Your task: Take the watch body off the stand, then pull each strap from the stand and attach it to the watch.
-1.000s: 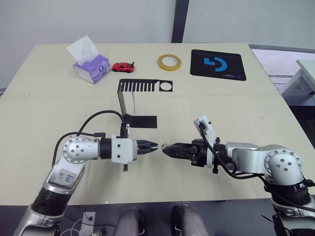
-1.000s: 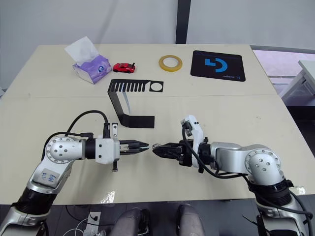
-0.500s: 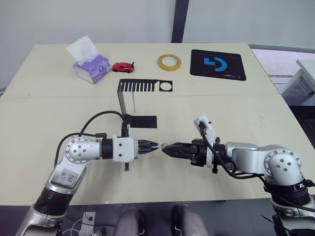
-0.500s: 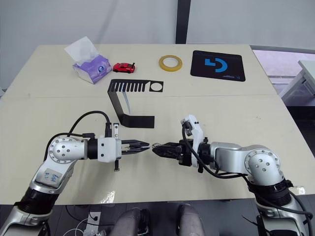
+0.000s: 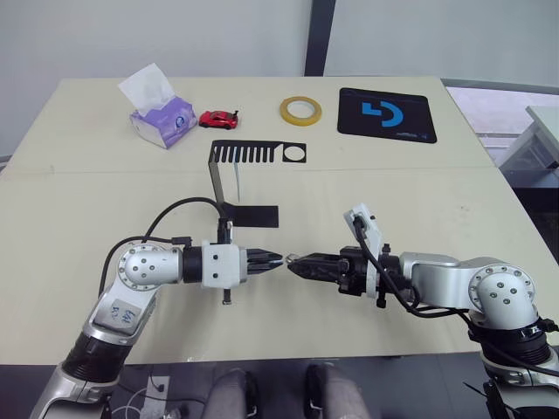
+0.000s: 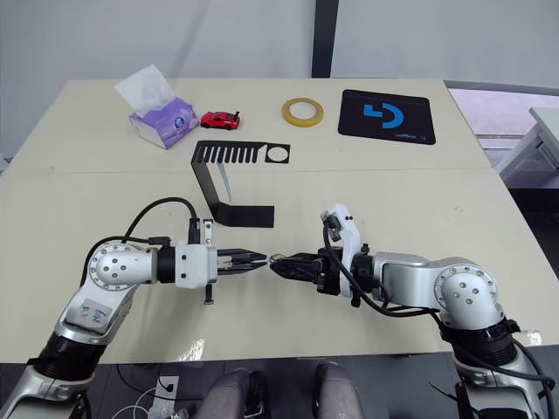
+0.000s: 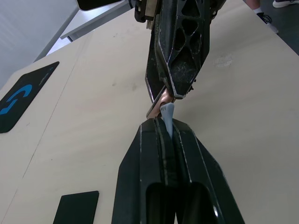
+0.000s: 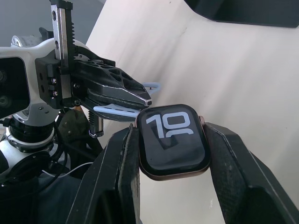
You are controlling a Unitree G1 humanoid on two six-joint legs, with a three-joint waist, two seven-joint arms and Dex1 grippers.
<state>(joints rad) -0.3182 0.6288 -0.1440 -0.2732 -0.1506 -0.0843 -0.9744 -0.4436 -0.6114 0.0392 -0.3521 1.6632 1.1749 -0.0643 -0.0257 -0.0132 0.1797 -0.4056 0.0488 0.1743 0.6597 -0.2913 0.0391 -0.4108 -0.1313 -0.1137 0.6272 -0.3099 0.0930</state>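
Pale blue-grey strap (image 8: 122, 112) sits pinched flat in my left gripper (image 5: 272, 260), its free end poking out past the fingertips. Over the last second my left arm has crept a little toward my right one, and the gap between the two grippers has closed: the strap end now meets the edge of the watch body (image 8: 174, 141). I judge that this puts me at the mating step for this strap, with the end at the case's edge but, as far as I can tell, not yet slid home.

My right gripper (image 5: 293, 263) is clamped on the watch body, one finger on each side of the case, screen facing its wrist camera with the white digits plain. The case hangs above the table (image 5: 419, 183) in front of me, between my two arms.

The stand (image 5: 234, 179) rests well behind the grippers, its slotted top plate nearly bare. A pale band still hangs from one of the slots, though I cannot be certain it is the second strap.
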